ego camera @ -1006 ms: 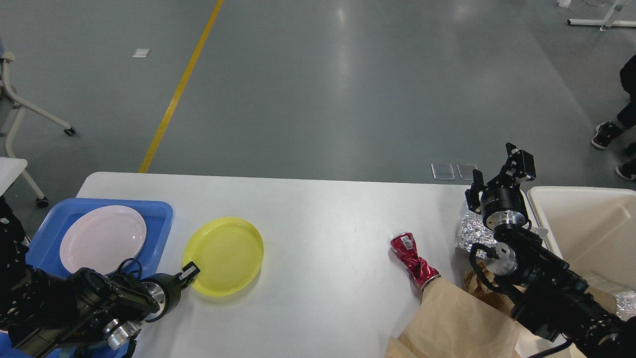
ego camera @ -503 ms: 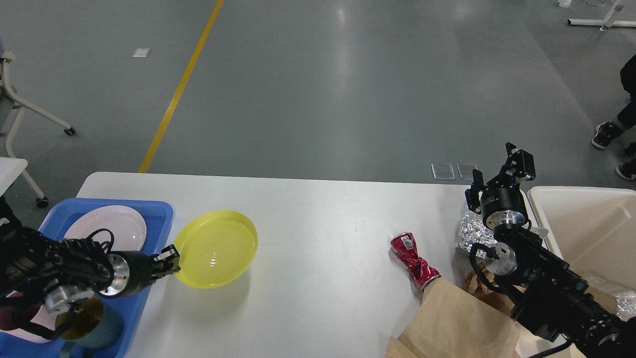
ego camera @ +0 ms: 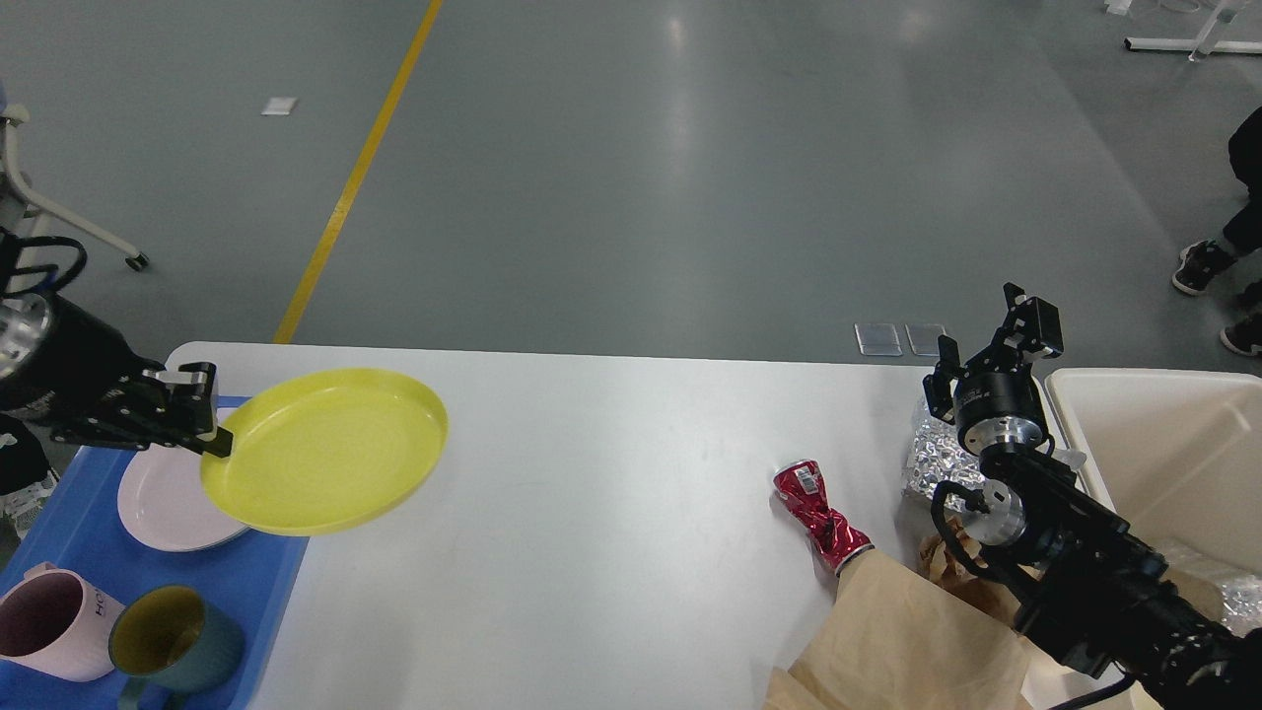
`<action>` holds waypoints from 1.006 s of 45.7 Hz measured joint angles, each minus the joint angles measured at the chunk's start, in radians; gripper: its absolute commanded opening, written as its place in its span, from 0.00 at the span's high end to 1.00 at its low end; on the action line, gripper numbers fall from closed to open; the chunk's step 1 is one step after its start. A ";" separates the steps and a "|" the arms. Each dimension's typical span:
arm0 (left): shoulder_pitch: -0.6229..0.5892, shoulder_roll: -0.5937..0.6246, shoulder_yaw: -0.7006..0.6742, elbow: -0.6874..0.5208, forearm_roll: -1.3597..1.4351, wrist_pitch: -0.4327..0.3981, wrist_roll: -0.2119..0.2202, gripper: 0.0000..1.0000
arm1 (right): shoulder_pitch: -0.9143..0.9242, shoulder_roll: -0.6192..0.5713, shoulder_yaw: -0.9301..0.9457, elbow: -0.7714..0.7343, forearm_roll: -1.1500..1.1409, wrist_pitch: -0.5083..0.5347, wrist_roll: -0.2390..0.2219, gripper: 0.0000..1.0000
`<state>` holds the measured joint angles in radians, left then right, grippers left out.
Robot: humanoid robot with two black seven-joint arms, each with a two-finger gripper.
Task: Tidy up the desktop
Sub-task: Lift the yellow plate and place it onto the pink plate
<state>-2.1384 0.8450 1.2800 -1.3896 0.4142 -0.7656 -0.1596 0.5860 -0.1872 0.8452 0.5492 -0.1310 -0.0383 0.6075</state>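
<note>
My left gripper has its fingers clamped on the near-left rim of the yellow plate, which hangs tilted in the air above the left end of the white surface, partly over the blue tray. The plate covers part of the pale pink plate lying in that tray, where a pink mug and a dark green mug are cut off by the frame. My right gripper hovers with fingers parted, holding nothing, over crumpled foil beside the cream bin. A crushed red can touches brown paper.
</note>
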 measured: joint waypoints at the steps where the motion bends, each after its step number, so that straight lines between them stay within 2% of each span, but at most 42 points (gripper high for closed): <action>1: -0.007 0.005 0.003 0.001 0.006 -0.004 0.000 1.00 | 0.000 0.000 0.000 0.000 0.000 0.000 0.000 0.00; 9: 0.016 0.035 0.016 0.027 0.030 0.011 0.004 1.00 | 0.000 0.000 0.000 0.000 0.000 0.000 0.000 0.00; 17: 0.177 0.081 0.012 0.117 0.029 0.154 0.004 1.00 | 0.000 0.000 0.000 0.000 0.001 0.000 0.000 0.00; 23: 0.367 0.094 -0.045 0.197 0.007 0.337 -0.006 1.00 | 0.000 0.000 0.000 0.000 0.001 0.000 0.000 0.00; 35: 0.759 0.107 -0.298 0.247 -0.002 0.736 0.007 1.00 | 0.000 0.000 0.000 0.000 0.001 0.000 0.000 0.00; 42: 0.908 0.080 -0.389 0.308 -0.063 0.921 0.017 1.00 | 0.000 0.000 0.000 0.000 0.001 0.000 0.000 0.00; 46: 0.956 0.054 -0.419 0.350 -0.111 0.973 0.031 1.00 | 0.000 0.000 0.000 0.000 0.000 0.000 0.000 0.00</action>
<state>-1.1824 0.8985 0.8614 -1.0394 0.3029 0.2070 -0.1287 0.5860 -0.1871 0.8452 0.5491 -0.1309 -0.0384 0.6075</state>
